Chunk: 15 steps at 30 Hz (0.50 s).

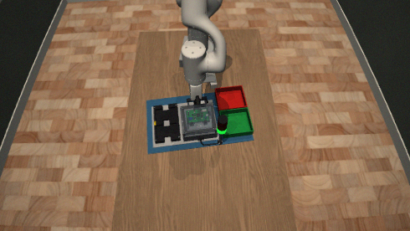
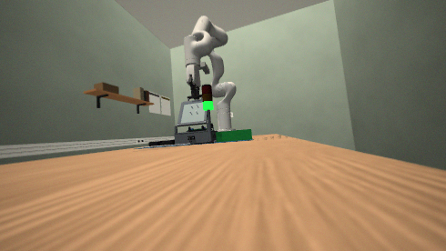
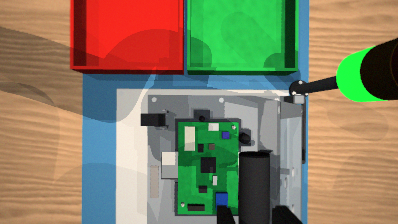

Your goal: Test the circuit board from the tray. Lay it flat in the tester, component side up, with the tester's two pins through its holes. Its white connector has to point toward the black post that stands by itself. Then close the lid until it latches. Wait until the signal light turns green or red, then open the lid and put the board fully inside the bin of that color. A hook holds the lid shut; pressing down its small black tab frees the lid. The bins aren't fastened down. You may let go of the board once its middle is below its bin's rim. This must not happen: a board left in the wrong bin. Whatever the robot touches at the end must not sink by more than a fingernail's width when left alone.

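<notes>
The green circuit board [image 3: 207, 170] [image 1: 195, 115] lies in the tester [image 2: 195, 136], component side up. The tester's lid [image 2: 187, 113] stands raised and tilted above the board. The signal light [image 1: 222, 131] [image 2: 207, 105] [image 3: 355, 75] glows green. My gripper [image 3: 253, 212] [image 2: 195, 95] [image 1: 197, 101] is at the lid's upper edge, partly open; its fingers stand on either side of the lid's black round handle [image 3: 254, 182], with slim gaps showing. A small black tab [image 3: 153, 120] is at the tester's left in the wrist view. Whether the pins pass through the board's holes is too small to tell.
The green bin [image 1: 238, 121] [image 3: 240, 35] [image 2: 234, 135] stands beside the tester, with the red bin [image 1: 230, 99] [image 3: 130, 32] next to it. Both look empty. The black tray [image 1: 161, 136] lies on the tester's other side, with no board seen. The light's dark arm [image 3: 320, 84] sticks out near the green bin.
</notes>
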Motion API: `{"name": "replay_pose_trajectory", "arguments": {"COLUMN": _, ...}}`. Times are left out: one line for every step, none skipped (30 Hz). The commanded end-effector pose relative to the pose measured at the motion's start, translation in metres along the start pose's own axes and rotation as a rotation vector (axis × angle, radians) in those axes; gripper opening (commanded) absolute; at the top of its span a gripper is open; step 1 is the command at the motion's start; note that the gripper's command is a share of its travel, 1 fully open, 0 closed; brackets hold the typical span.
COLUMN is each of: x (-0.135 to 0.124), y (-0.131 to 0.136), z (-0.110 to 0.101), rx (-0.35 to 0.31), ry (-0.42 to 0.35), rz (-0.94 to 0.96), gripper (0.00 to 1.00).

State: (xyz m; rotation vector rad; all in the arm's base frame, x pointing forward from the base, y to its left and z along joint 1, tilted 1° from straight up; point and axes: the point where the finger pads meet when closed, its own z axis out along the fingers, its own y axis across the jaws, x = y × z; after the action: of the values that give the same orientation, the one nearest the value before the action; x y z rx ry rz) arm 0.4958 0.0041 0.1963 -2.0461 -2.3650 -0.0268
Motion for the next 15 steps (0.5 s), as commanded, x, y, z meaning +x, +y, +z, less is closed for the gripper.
{"name": "replay_pose_trajectory", "arguments": {"x": -0.0001, "y": 0.0007, "z": -0.0004, "rx": -0.002, "ry": 0.0, "rz": 0.0, "gripper": 0.28}}
{"name": "replay_pose_trajectory", "arguments": {"x": -0.0001, "y": 0.0007, "z": -0.0002, "rx": -0.002, "ry": 0.0, "rz": 0.0, "gripper": 0.28}}
{"name": "replay_pose_trajectory", "arguments": {"x": -0.0001, "y": 0.0007, "z": 0.0, "rx": -0.002, "ry": 0.0, "rz": 0.0, "gripper": 0.28}}
{"name": "replay_pose_trajectory", "arguments": {"x": -0.0001, "y": 0.0006, "z": 0.0003, "rx": -0.002, "ry": 0.0, "rz": 0.0, "gripper": 0.28}}
{"name": "replay_pose_trajectory", "arguments": {"x": -0.0001, "y": 0.0006, "z": 0.0005, "rx": -0.002, "ry": 0.0, "rz": 0.0, "gripper": 0.28}}
{"name": "replay_pose_trajectory", "arguments": {"x": -0.0001, "y": 0.0006, "z": 0.0007, "rx": -0.002, "ry": 0.0, "rz": 0.0, "gripper": 0.28}}
{"name": "replay_pose_trajectory", "arguments": {"x": -0.0001, "y": 0.0005, "z": 0.001, "rx": -0.002, "ry": 0.0, "rz": 0.0, "gripper": 0.28}}
{"name": "replay_pose_trajectory", "arguments": {"x": -0.0001, "y": 0.0005, "z": 0.0012, "rx": -0.002, "ry": 0.0, "rz": 0.0, "gripper": 0.28}}
{"name": "replay_pose_trajectory", "arguments": {"x": -0.0001, "y": 0.0005, "z": 0.0014, "rx": -0.002, "ry": 0.0, "rz": 0.0, "gripper": 0.28}}
{"name": "replay_pose_trajectory", "arguments": {"x": -0.0001, "y": 0.0005, "z": 0.0014, "rx": -0.002, "ry": 0.0, "rz": 0.0, "gripper": 0.28}}
{"name": "replay_pose_trajectory", "arguments": {"x": -0.0001, "y": 0.0005, "z": 0.0014, "rx": -0.002, "ry": 0.0, "rz": 0.0, "gripper": 0.28}}
{"name": "replay_pose_trajectory", "arguments": {"x": -0.0001, "y": 0.0005, "z": 0.0016, "rx": -0.002, "ry": 0.0, "rz": 0.0, "gripper": 0.28}}
{"name": "replay_pose_trajectory", "arguments": {"x": -0.0001, "y": 0.0004, "z": 0.0017, "rx": -0.002, "ry": 0.0, "rz": 0.0, "gripper": 0.28}}
{"name": "replay_pose_trajectory", "arguments": {"x": -0.0001, "y": 0.0004, "z": 0.0018, "rx": -0.002, "ry": 0.0, "rz": 0.0, "gripper": 0.28}}
{"name": "replay_pose_trajectory", "arguments": {"x": -0.0001, "y": 0.0004, "z": 0.0019, "rx": -0.002, "ry": 0.0, "rz": 0.0, "gripper": 0.28}}
